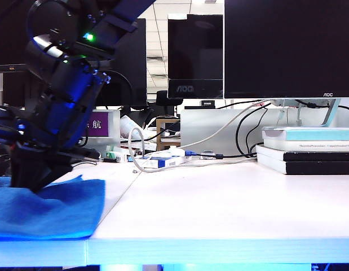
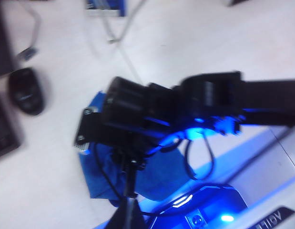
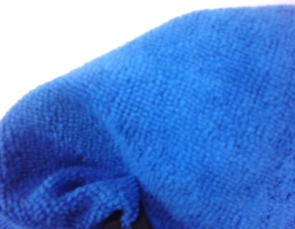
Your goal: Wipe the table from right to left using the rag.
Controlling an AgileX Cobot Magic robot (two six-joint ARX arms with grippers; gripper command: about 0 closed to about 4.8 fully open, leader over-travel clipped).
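The rag (image 1: 47,209) lies spread and rumpled on the white tabletop (image 1: 230,203), at its front edge and far to the left side, left of the seam between the two panels. A black arm comes down onto the rag's back part; by the left wrist view, which looks down on that arm from above, this is the right arm, reaching across. Its right end effector (image 1: 29,179) is pressed together and sits down in the cloth, its tips buried in the folds. The right wrist view is filled with fuzzy blue rag (image 3: 185,119) bunched up right against the camera. The left end effector shows at the bottom edge of the left wrist view, its tips close together.
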